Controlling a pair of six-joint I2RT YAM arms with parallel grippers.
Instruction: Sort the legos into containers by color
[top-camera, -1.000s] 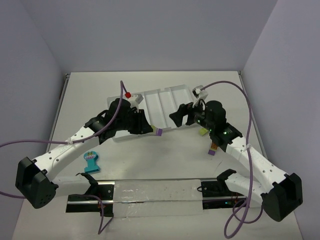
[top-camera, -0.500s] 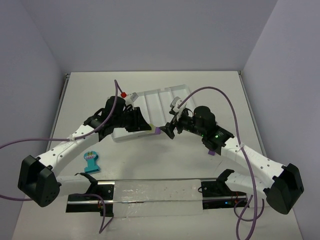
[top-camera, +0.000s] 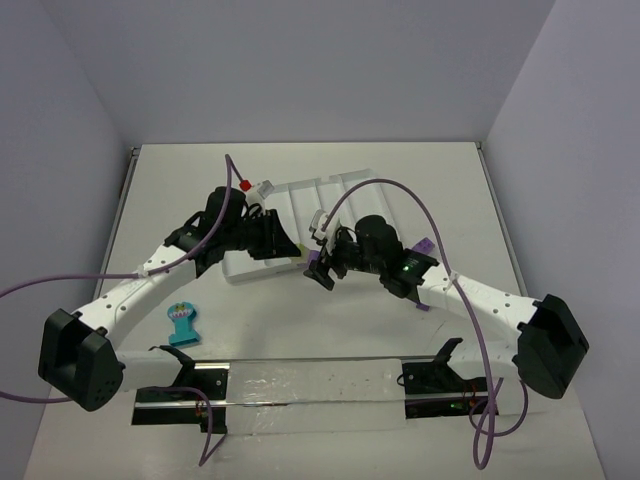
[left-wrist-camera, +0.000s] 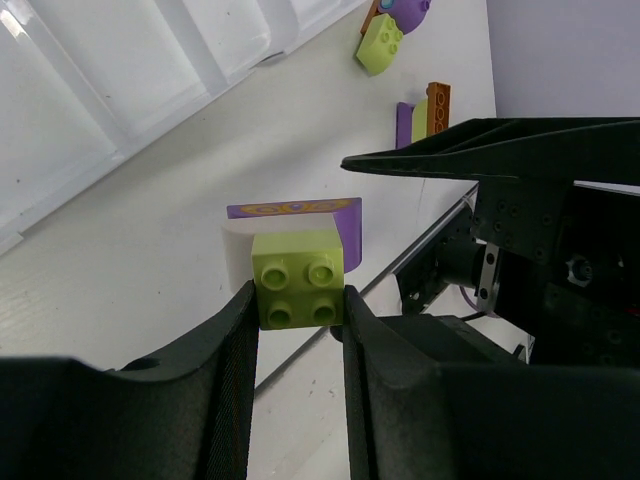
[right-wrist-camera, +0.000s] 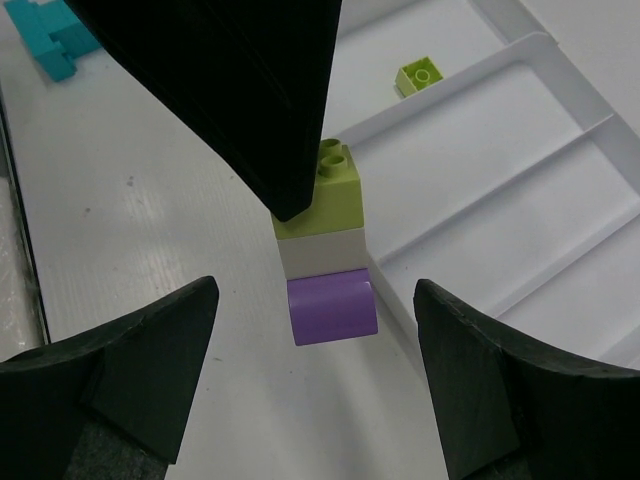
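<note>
While the left gripper (left-wrist-camera: 297, 305) is clamped on a lime green brick (left-wrist-camera: 297, 275), one finger pressed to each of its sides, that brick heads a short stack: a white block (right-wrist-camera: 322, 252) is joined to it, and a purple piece (right-wrist-camera: 330, 310) to the block. The right gripper (right-wrist-camera: 312, 300) has its jaws wide apart. One jaw stands on either side of the purple piece, with a clear gap on both sides and nothing gripped. Just beyond the stack, past the right gripper's fingertips, lies the white tray (right-wrist-camera: 520, 130) with its long compartments. A small lime brick (right-wrist-camera: 420, 76) sits farther out that way; I cannot tell which compartment it is in. Well off past the right gripper's left-hand jaw a teal piece (right-wrist-camera: 50, 45) lies on the table (right-wrist-camera: 150, 200). Ahead of the left gripper's fingertips, another lime brick (left-wrist-camera: 380, 45) and a purple, lime and orange-brown cluster (left-wrist-camera: 425, 110) rest on the table beside the tray
</note>
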